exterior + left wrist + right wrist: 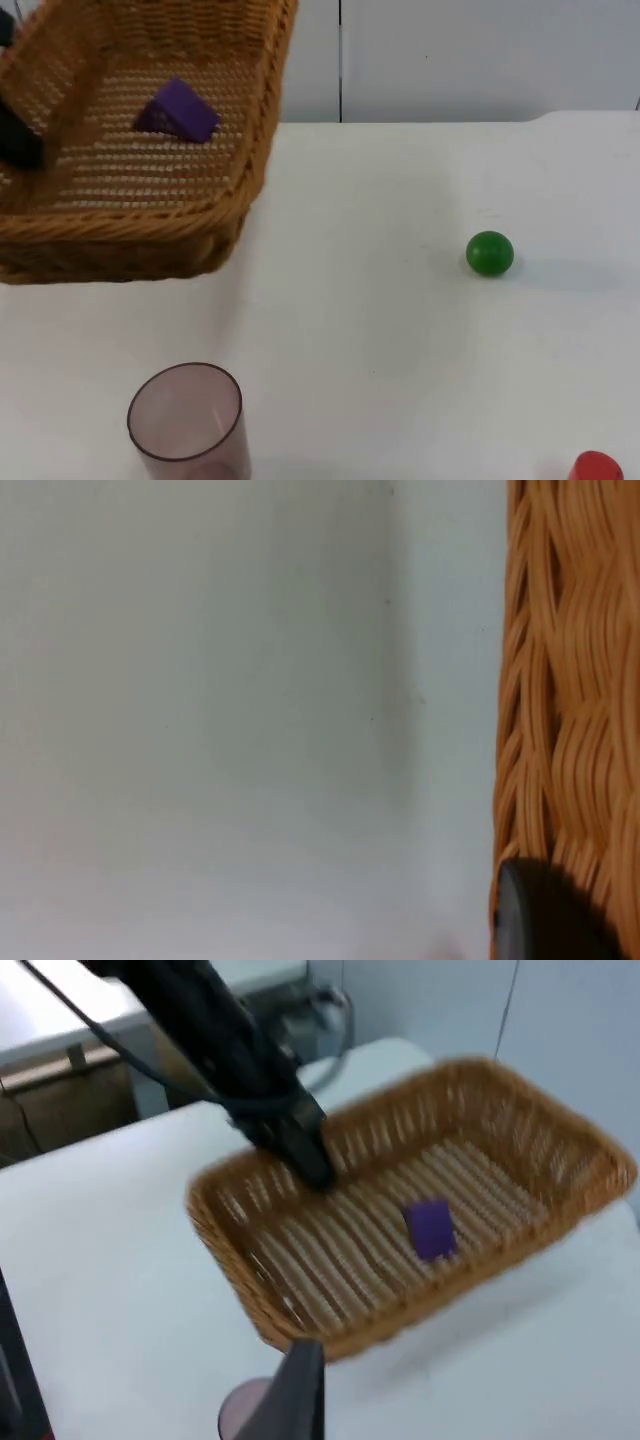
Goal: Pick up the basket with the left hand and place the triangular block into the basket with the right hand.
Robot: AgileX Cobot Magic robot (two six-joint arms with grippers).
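The wicker basket [150, 225] with the purple triangular block [178, 110] inside is held at its rim by the left gripper [305, 1155]; the right gripper's fingers cannot be judged.

My left gripper [310, 1165] holds the woven basket [150, 215] raised and tilted, the purple triangular block [178, 110] lying inside beside it.

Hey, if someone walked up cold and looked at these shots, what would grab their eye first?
Most likely the big wicker basket, held up off the white table by the left gripper clamped on its rim, with the purple triangular block lying inside it. Next, the green ball alone out on the table, then the translucent cup at the near edge and a red object at the near right corner.
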